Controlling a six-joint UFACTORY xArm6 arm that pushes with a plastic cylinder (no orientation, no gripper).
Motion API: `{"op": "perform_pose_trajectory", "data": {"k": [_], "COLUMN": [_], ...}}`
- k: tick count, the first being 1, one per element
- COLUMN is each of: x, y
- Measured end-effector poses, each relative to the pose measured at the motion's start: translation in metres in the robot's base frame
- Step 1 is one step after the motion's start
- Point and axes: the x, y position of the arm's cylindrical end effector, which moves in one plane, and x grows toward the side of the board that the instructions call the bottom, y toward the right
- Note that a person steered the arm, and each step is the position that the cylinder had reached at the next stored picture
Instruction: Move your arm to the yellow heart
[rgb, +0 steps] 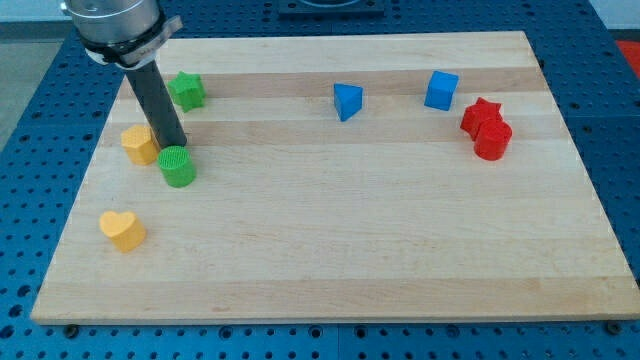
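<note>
Our arm has no claw, only a dark rod, so nothing opens or shuts. We see my tip (176, 146) just behind the green round block (177, 166), beside a yellow block (139, 144). We find the yellow heart (122, 229) lower down, near the wooden board's (350, 240) left edge, apart from my tip.
</note>
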Motion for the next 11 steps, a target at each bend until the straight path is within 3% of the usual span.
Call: {"op": "perform_pose_trajectory", "data": {"k": [2, 4, 5, 6, 7, 10, 11], "x": [0.055, 0.055, 0.058, 0.094, 0.141, 0.166, 0.156], "y": [0.011, 0.038, 0.1, 0.15, 0.144, -0.09, -0.107]}}
